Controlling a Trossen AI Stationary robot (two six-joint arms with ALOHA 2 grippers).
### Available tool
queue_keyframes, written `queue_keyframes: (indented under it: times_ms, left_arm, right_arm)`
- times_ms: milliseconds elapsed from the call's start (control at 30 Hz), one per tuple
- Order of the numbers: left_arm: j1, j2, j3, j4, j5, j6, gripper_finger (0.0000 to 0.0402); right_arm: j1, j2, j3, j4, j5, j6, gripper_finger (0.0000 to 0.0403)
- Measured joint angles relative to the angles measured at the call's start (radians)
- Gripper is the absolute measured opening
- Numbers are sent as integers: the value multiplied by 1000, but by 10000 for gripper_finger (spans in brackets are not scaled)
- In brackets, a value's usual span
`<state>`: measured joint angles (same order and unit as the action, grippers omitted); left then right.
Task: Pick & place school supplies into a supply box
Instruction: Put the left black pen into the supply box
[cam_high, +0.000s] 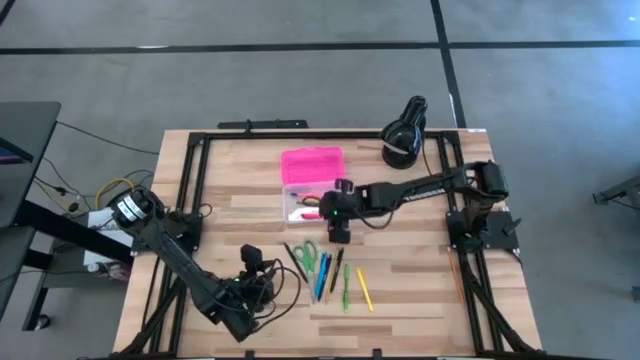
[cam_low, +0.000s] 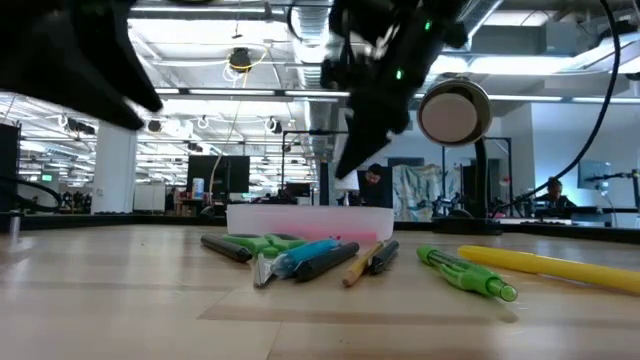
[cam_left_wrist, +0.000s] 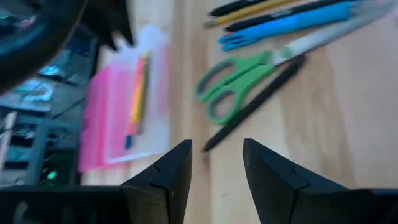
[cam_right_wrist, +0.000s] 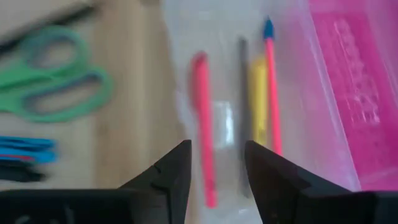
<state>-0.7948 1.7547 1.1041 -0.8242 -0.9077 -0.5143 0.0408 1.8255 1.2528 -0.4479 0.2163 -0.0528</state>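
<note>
The supply box lies open on the table: its clear base (cam_high: 298, 205) (cam_right_wrist: 249, 93) holds a red pen (cam_right_wrist: 202, 124), a yellow one and an orange one, with the pink lid (cam_high: 312, 163) on its far side. My right gripper (cam_high: 338, 228) (cam_right_wrist: 216, 146) hovers open over the base, holding nothing. Near the front, green scissors (cam_high: 305, 255) (cam_left_wrist: 239, 84), a black pen (cam_left_wrist: 258, 99) and blue, green and yellow pens (cam_high: 335, 278) lie flat on the wood. My left gripper (cam_high: 262, 268) (cam_left_wrist: 216, 146) stands open just left of them, pointing at the black pen.
A black round lamp-like object (cam_high: 405, 130) stands at the far right of the table. Black frame rails (cam_high: 190, 180) run along the table's left, right and far sides. Bare wood lies to the right of the pens (cam_high: 420, 270).
</note>
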Motion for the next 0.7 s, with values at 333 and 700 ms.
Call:
queue_keyframes:
  times_ms: [333, 700]
  left_arm:
    - [143, 0, -84, 279, 220, 310, 139]
    - [334, 0, -89, 458, 591, 607, 139]
  right_arm:
    - [211, -67, -2, -89, 49, 37, 133]
    - [409, -75, -2, -202, 155, 179, 127]
